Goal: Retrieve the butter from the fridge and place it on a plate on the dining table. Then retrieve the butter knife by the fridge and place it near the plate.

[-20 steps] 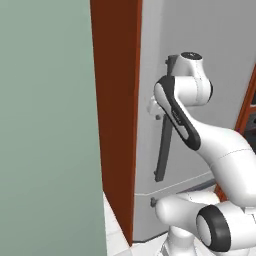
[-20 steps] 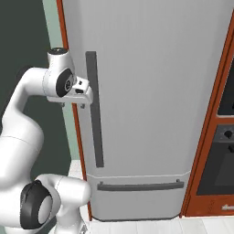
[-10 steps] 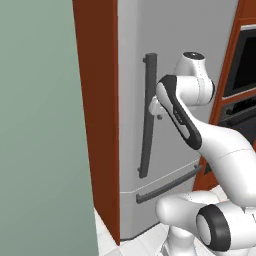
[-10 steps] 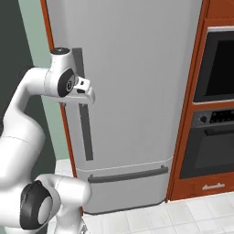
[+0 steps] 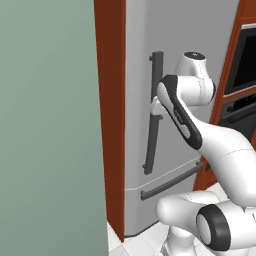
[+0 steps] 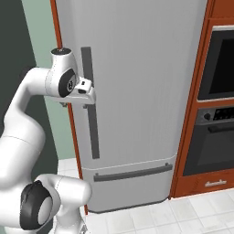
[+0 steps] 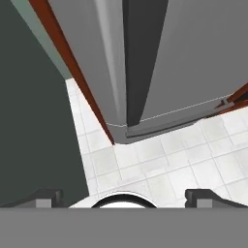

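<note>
From the left base view, the white arm bends up and forward, its gripper (image 5: 156, 106) held in front of the long vertical handle (image 5: 152, 112) of the closed fridge (image 5: 187, 40), beside a red-brown side panel (image 5: 112, 115).

From the right base view, the gripper (image 6: 87, 91) sits at the upper part of that handle (image 6: 90, 114); the lower drawer (image 6: 132, 185) is shut. An oven (image 6: 219, 109) stands to the right.

The hand view looks down the fridge (image 7: 193, 48) front to the tiled floor (image 7: 145, 169); the fingertips (image 7: 203, 197) stand wide apart, holding nothing.
</note>
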Robot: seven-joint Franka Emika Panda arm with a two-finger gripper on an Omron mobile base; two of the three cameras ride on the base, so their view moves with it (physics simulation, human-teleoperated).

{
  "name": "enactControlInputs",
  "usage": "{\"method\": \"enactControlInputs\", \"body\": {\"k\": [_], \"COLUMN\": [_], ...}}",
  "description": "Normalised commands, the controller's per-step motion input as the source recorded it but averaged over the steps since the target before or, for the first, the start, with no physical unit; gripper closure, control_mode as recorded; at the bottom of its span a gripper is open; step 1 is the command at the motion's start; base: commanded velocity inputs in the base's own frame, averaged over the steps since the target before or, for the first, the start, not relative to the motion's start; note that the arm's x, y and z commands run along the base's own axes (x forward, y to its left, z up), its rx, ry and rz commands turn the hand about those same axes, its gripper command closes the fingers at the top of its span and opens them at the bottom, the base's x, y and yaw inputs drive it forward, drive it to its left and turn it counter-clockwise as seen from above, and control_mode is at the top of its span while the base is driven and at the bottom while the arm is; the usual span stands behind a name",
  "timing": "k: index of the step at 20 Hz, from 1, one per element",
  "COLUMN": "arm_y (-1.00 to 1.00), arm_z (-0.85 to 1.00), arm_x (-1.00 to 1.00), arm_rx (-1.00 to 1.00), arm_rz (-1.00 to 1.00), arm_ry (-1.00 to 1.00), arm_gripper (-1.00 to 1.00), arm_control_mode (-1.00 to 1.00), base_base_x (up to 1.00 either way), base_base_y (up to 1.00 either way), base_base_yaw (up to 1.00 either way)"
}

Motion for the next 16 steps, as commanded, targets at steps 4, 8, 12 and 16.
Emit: {"method": "enactControlInputs", "body": {"k": [4, 8, 12, 16], "arm_y": [0.0, 0.0, -0.03, -0.19], "arm_z": [-0.01, 0.0, -0.14, -0.14], "arm_x": [0.0, 0.03, 0.39, 0.35], "arm_rx": [0.0, 0.0, 0.0, 0.03], "arm_rz": [0.0, 0.0, 0.06, 0.17], "arm_ry": [0.0, 0.0, -0.12, -0.14], "arm_gripper": [-1.0, -1.0, -1.0, -1.0], "arm_control_mode": [-1.0, -1.0, -1.0, -1.0], "base_base_x": [-0.13, 0.0, 0.0, 0.0], "base_base_y": [0.0, 0.0, 0.0, 0.0], "base_base_yaw": [-0.04, 0.0, 0.0, 0.0]}}
